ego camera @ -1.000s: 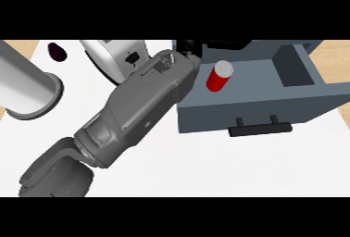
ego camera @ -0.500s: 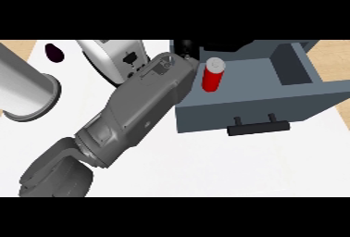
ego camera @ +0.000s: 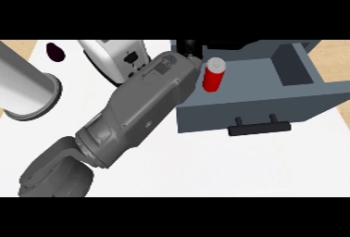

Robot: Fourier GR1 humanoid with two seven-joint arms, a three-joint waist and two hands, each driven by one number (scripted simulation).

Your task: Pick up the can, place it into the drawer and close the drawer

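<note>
A broad grey forearm [ego camera: 140, 113] fills much of the head view, its boxy casing smooth and matte, with a few small dark dots (screws, perhaps) on the upper face. It joins a darker grey, rounded segment [ego camera: 58, 169] below. A black hand [ego camera: 189, 47] caps its far end, mostly hidden.

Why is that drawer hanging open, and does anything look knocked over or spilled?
Nothing looks spilled or damaged. The red can stands upright inside the open grey drawer, near its left wall, and the black handle faces outward. The drawer simply has not been closed yet; the hands are hidden behind a forearm.
</note>
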